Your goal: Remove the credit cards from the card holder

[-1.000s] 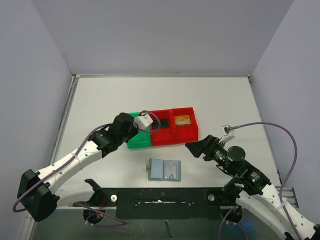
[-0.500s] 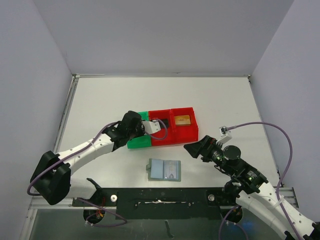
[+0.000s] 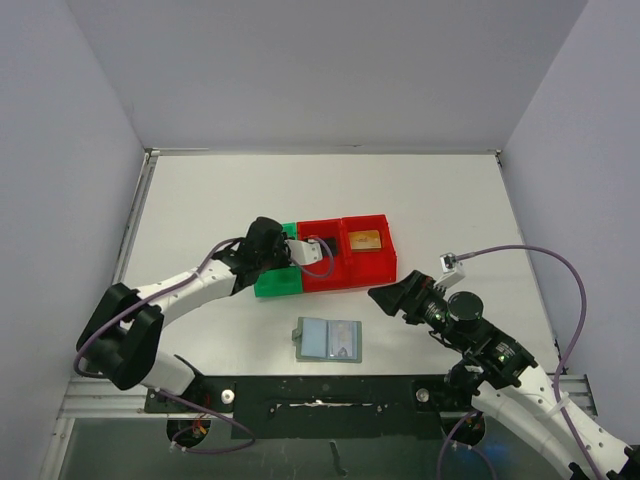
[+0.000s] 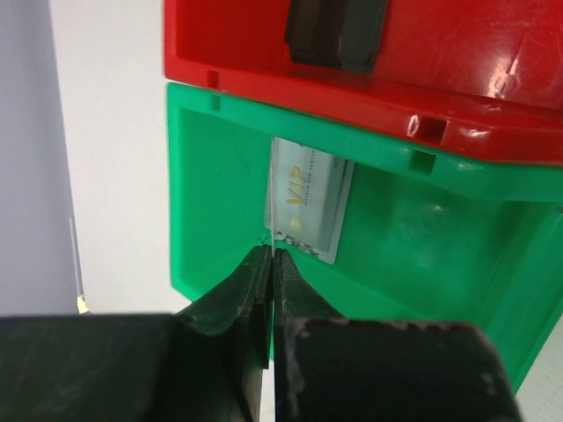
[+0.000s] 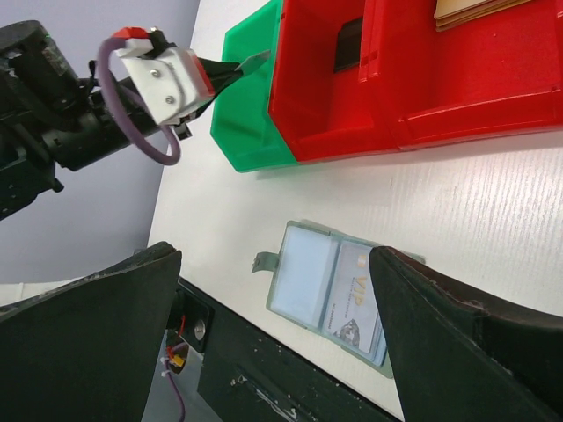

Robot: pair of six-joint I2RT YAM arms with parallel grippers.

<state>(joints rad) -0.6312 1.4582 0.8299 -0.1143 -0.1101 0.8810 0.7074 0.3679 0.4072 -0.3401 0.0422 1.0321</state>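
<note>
Pale card [image 4: 308, 204] between left fingers [image 4: 244, 288]

Three bins in row mid-table, touching: left bin [image 3: 278, 285], middle bin [image 3: 325, 280], right bin [image 3: 370, 270]. Card holder [image 3: 329, 340] on table [image 3: 200, 200] at 6 o'clock of middle bin, apart (lying open). Pocketed card [image 5: 356, 303] in its right panel. Held card [image 4: 308, 200] over left bin, pinched at left gripper [image 4: 271, 264] tips.
</note>
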